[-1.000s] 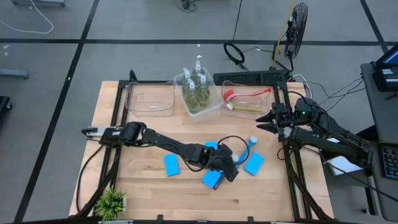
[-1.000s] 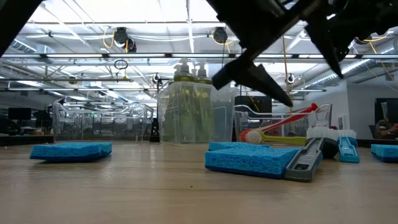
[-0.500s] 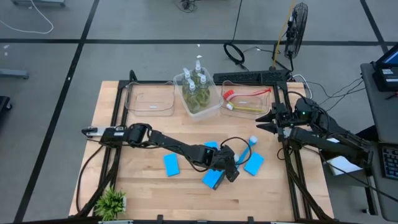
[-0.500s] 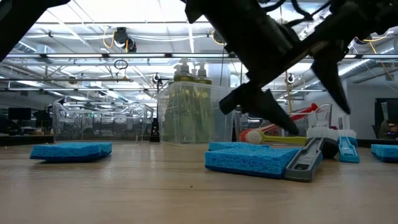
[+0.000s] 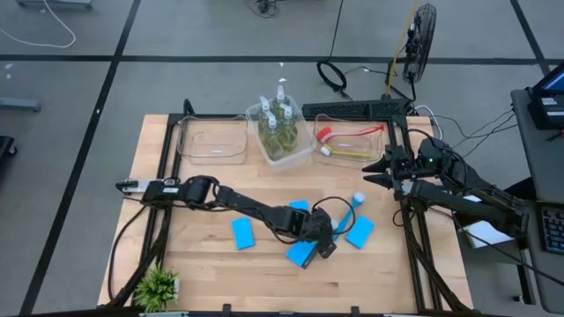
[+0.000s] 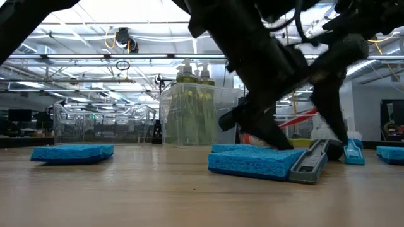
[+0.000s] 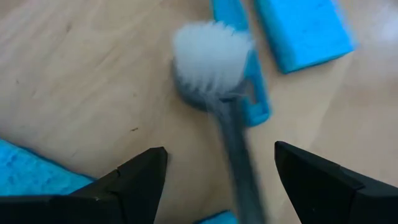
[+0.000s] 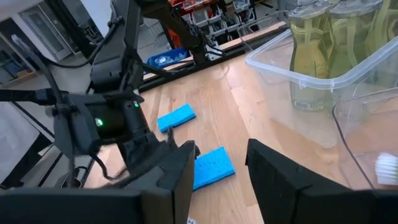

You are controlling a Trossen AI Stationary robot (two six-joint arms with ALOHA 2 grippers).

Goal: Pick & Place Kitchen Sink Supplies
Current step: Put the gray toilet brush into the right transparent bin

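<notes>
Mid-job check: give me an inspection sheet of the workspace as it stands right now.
Surface: wooden table, no spills seen.
Job's things: pump bottles in the middle tub; red and yellow-green brushes in the right tub; four sponges, a blue brush and a dark grey brush loose on the table.
Clutter: potted plant; empty left tub.
Grippers: left gripper open, straddling the dark grey brush's handle; right gripper open, waiting at the table's right edge.
Cables: loops on the floor behind.
Surroundings: fan.

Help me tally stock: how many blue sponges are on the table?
4. The left sponge lies alone; the right sponge lies farthest right; the front sponge sits beside the left claw; the back sponge shows partly under that arm.
</notes>
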